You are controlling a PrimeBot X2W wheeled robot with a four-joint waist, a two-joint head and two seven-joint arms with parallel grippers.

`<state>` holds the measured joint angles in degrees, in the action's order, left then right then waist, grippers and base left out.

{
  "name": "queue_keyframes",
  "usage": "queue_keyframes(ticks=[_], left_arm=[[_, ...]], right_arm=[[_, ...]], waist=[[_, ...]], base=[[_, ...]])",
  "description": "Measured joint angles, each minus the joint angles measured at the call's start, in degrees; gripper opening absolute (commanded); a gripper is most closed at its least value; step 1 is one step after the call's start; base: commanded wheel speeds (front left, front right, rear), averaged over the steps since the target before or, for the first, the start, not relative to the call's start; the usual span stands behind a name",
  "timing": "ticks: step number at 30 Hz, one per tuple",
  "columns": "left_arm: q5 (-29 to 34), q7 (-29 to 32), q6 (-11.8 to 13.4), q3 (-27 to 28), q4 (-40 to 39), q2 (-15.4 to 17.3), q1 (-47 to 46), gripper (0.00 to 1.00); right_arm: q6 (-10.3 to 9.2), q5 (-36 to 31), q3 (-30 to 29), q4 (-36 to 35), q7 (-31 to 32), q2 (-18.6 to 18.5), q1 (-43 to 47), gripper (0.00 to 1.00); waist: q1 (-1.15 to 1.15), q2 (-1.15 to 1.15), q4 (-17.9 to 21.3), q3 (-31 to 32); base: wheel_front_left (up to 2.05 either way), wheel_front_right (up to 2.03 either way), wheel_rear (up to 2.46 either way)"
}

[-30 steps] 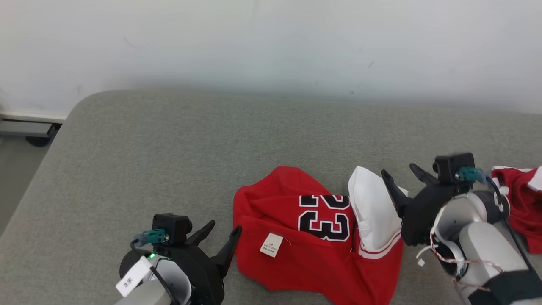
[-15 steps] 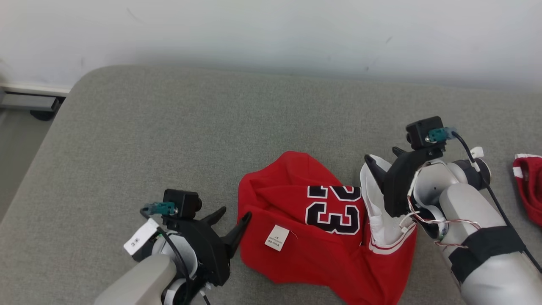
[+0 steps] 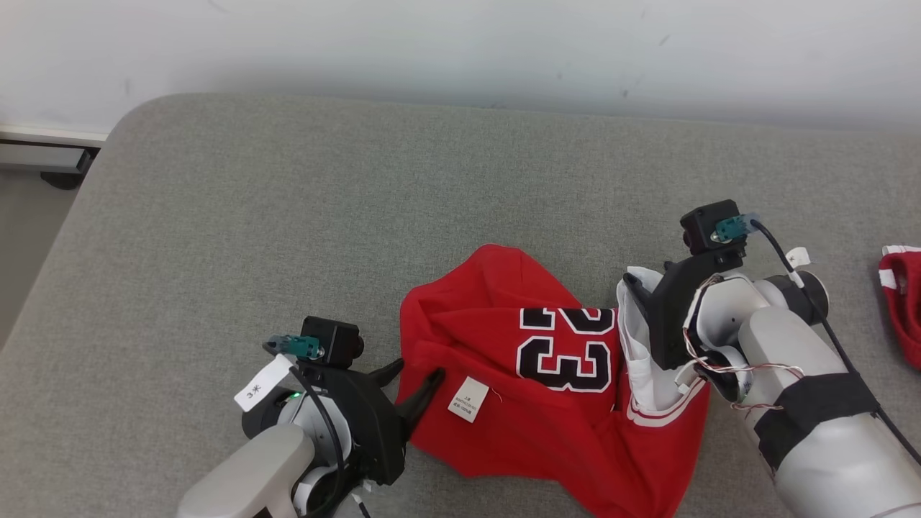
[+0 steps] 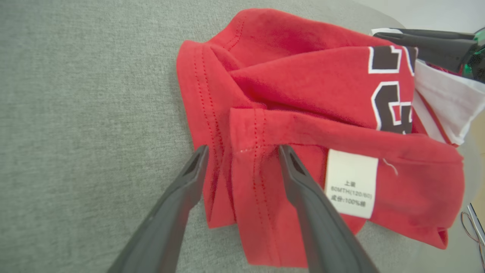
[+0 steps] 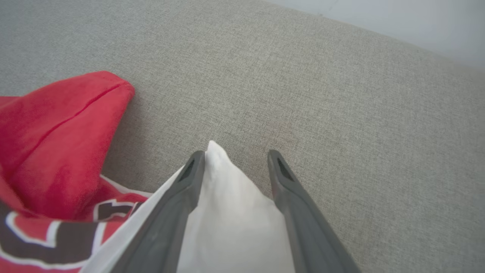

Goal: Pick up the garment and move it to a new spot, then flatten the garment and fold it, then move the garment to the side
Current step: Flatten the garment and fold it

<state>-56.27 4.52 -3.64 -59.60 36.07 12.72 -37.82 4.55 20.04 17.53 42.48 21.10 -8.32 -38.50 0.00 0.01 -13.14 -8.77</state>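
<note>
**Left gripper** [image 4: 244,148]: fingers spread, astride the doubled red hem [image 4: 250,125] at the left edge of the garment [image 3: 532,432], not yet pinching.

**Right gripper** [image 5: 235,153]: fingers spread, with the tip of the white panel [image 5: 231,212] standing between them and touching one finger.

**Garment:** it lies crumpled at the near middle of the grey cushion [image 3: 288,216], number side up. Its label [image 4: 350,184] sits just right of the left gripper.

We judge the step in hand to be the pickup. To do it well:

1. We close both grippers together.
2. We reach deep enough that each catches every layer between its fingers, not one loose ply.
3. We keep the label out of the left grip.
4. We lift evenly, so that neither side drags.

A second red item [image 3: 903,302] lies well apart at the right edge; we steer clear of it.
</note>
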Motion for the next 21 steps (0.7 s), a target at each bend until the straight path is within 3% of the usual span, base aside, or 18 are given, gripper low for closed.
queue_keyframes(ticks=[1, 15, 21], left_arm=[[-0.37, -0.01, -0.03, -0.03, 0.13, -0.25, -0.12, 0.0], [-0.24, -2.83, -1.48, 1.04, 2.59, -1.22, -1.84, 0.0], [-0.22, -7.34, -0.78, 4.55, 3.72, 1.49, -4.84, 0.0]], right_arm=[[0.01, 0.0, 0.11, 0.36, -0.1, 0.18, -0.27, 0.0], [1.02, 0.01, 0.07, 3.98, -5.6, 0.36, -3.43, 0.0], [1.21, 0.1, -1.44, 3.83, -11.0, -0.21, -6.98, 0.0]], waist=[[0.0, 0.0, 0.01, -0.14], [0.0, 0.0, -0.41, 0.29], [0.0, -0.01, -0.24, 1.8]], base=[[0.0, 0.0, 0.0], [0.0, 0.0, 0.0], [0.0, 0.0, 0.0]])
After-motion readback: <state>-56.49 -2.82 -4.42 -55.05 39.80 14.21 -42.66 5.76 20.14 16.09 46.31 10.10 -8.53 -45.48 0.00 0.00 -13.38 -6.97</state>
